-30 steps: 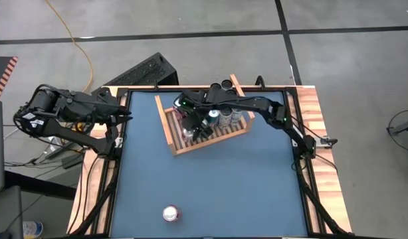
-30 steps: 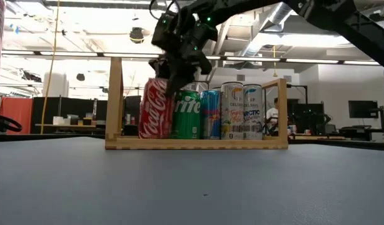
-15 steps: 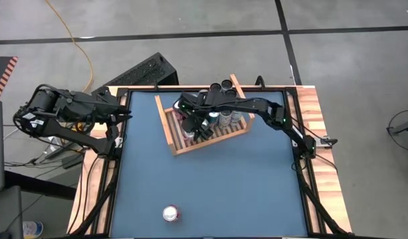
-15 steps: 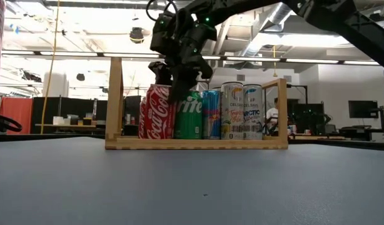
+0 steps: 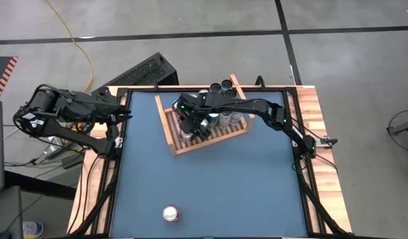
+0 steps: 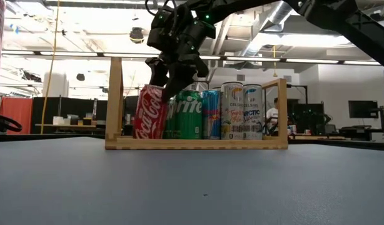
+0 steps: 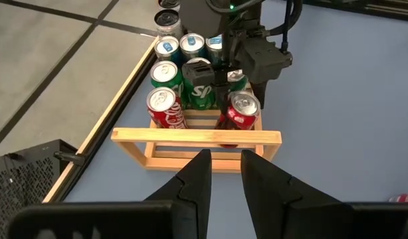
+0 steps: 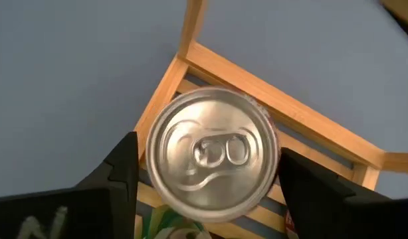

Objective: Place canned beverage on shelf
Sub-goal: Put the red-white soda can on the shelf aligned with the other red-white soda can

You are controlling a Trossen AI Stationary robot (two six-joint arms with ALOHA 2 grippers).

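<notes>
The wooden shelf [image 5: 174, 136] stands at the table's far middle, with several cans upright in it [image 6: 232, 111]. My right gripper [image 5: 189, 121] is over the shelf's left end, opening around a red Coca-Cola can [image 6: 149, 112], which also shows in the left wrist view [image 7: 242, 109]. A second red can [image 7: 164, 106] and green Sprite cans [image 7: 197, 86] stand beside it. My left gripper [image 7: 224, 179] waits at the table's left edge [image 5: 124, 116], its fingers a narrow gap apart and empty. My right gripper has the red can's upper wall, just below the rim [image 8: 151, 149], between its two fingers [image 8: 121, 176]. The fingers come from above, pointing down. The can is tilted, with its bottom [image 6: 145, 134] down on the shelf's slatted base.
Another red can [image 5: 171, 214] stands alone near the table's near edge. Three dark-topped cans [image 5: 221, 85] stand inside the shelf on its far side. The blue table top [image 5: 224, 186] lies open between the shelf and the near edge.
My right gripper has moved the red can a little toward the table's left, along the shelf's near board. The can stood nearly upright against the Sprite can before; now it is tipped and sits apart from that can.
</notes>
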